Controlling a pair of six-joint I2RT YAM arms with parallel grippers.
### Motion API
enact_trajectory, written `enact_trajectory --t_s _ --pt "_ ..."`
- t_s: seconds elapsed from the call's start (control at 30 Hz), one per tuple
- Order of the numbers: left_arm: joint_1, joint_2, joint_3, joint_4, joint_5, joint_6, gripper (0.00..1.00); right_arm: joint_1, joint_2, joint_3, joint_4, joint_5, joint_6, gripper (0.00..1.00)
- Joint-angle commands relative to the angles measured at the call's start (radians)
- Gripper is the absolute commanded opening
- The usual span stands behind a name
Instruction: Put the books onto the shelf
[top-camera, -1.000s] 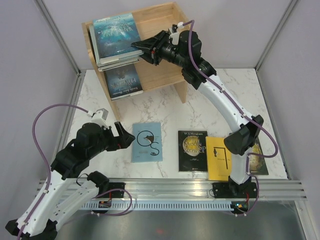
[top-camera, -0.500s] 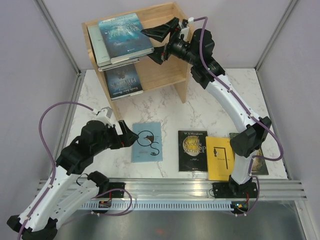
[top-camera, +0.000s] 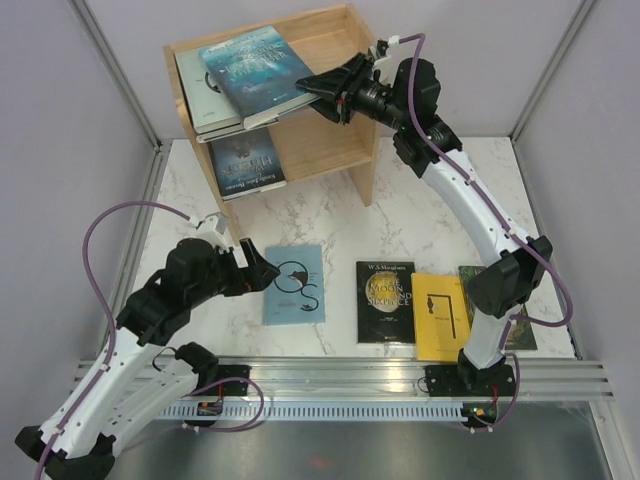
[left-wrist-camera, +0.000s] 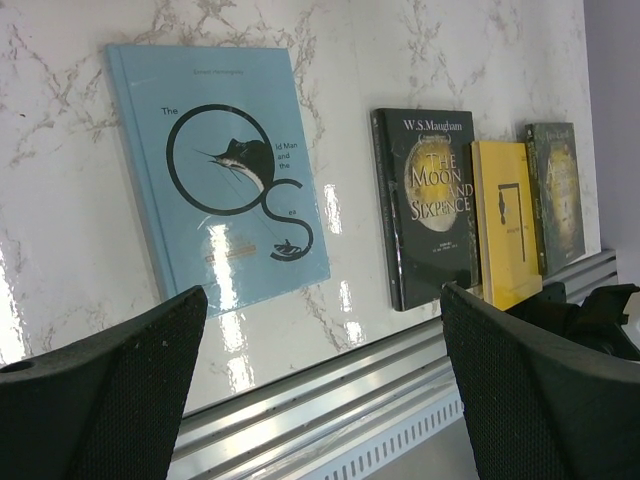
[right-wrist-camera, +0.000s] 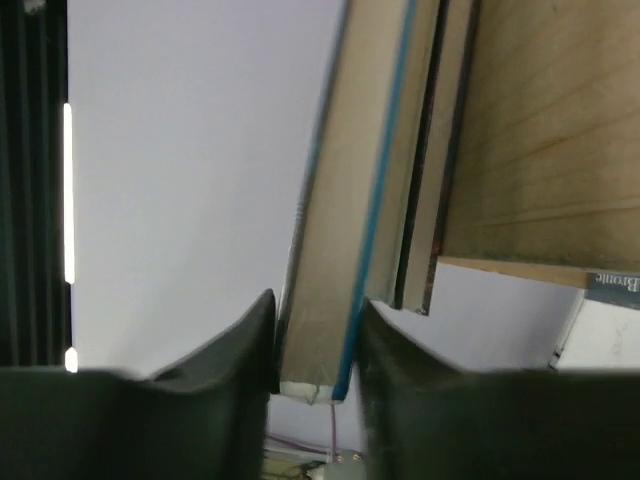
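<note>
Shelving under way: the right gripper (top-camera: 312, 88) is clamped, apparently firmly, on the edge of a teal book (top-camera: 250, 65). That book lies askew on the upper tier of the wooden shelf (top-camera: 362, 165), over a pale book (top-camera: 200, 95). A dark blue book (top-camera: 245, 160) sits on the lower tier. Four more lie flat on the table (top-camera: 400, 220): a pale blue book (top-camera: 295, 284), a black book (top-camera: 385, 300), a yellow book (top-camera: 437, 315) and a green-gold book (top-camera: 522, 328). The left gripper (top-camera: 255, 272) hovers beside the pale blue book, jaws wide apart and empty.
</note>
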Motion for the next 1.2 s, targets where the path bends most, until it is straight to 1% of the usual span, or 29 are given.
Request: enact_trajectory --t_s 0.0,0.07,0.1,0.3,0.43,0.53,0.73,0.77,0.8,0.83,0.87,0.9,0.93,1.0,1.03,1.07,1.13,1.17 --pt "0.002 -0.002 -0.005 0.043 0.022 -0.027 0.99 0.002 -0.053 0.007 0.017 -0.002 -0.029 0.28" --pt "0.002 -0.002 -0.010 0.046 0.021 -0.027 0.98 0.002 -0.052 0.015 0.015 0.007 -0.035 0.18" --pt "0.002 0.001 -0.011 0.050 0.022 -0.030 0.98 0.004 -0.052 0.021 0.015 0.016 -0.040 0.12" --pt "0.004 0.007 -0.023 0.074 0.033 -0.030 0.98 0.037 0.012 0.133 -0.029 0.048 -0.037 0.01" --pt "0.004 0.003 -0.026 0.077 0.035 -0.024 0.98 0.086 0.078 0.228 -0.038 0.099 -0.029 0.00" --pt "0.005 -0.005 -0.028 0.077 0.036 -0.018 0.98 0.131 0.112 0.265 -0.038 0.139 -0.023 0.00" --pt "0.008 -0.031 -0.022 0.070 0.064 -0.019 0.98 0.163 0.112 0.233 -0.037 0.205 -0.021 0.00" --pt "0.008 -0.035 -0.022 0.066 0.064 -0.017 0.98 0.165 0.108 0.225 -0.037 0.220 -0.025 0.03" --pt "0.008 -0.039 -0.022 0.066 0.064 -0.019 0.98 0.166 0.102 0.221 -0.037 0.225 -0.029 0.09" --pt "0.008 -0.042 -0.025 0.062 0.062 -0.017 0.98 0.171 0.100 0.218 -0.037 0.226 -0.037 0.19" --pt "0.008 -0.043 -0.025 0.060 0.062 -0.019 0.98 0.174 0.099 0.218 -0.037 0.225 -0.040 0.46" --pt "0.010 -0.043 -0.028 0.059 0.064 -0.019 0.98 0.174 0.095 0.215 -0.038 0.220 -0.041 0.58" --pt "0.008 -0.046 -0.030 0.059 0.064 -0.021 0.98 0.175 0.092 0.213 -0.038 0.213 -0.049 0.74" --pt "0.010 -0.048 -0.031 0.060 0.065 -0.024 0.98 0.175 0.074 0.189 -0.044 0.199 -0.055 0.86" --pt "0.010 -0.046 -0.031 0.059 0.067 -0.025 0.98 0.169 0.062 0.172 -0.049 0.199 -0.073 0.96" --pt "0.010 -0.048 -0.028 0.059 0.068 -0.028 0.98 0.166 0.028 0.132 -0.067 0.199 -0.089 0.98" --pt "0.010 -0.049 -0.023 0.059 0.070 -0.030 0.98 0.145 -0.015 0.072 -0.080 0.212 -0.113 0.98" --pt "0.010 -0.051 -0.023 0.057 0.071 -0.031 0.98 0.136 -0.061 0.004 -0.081 0.219 -0.129 0.98"
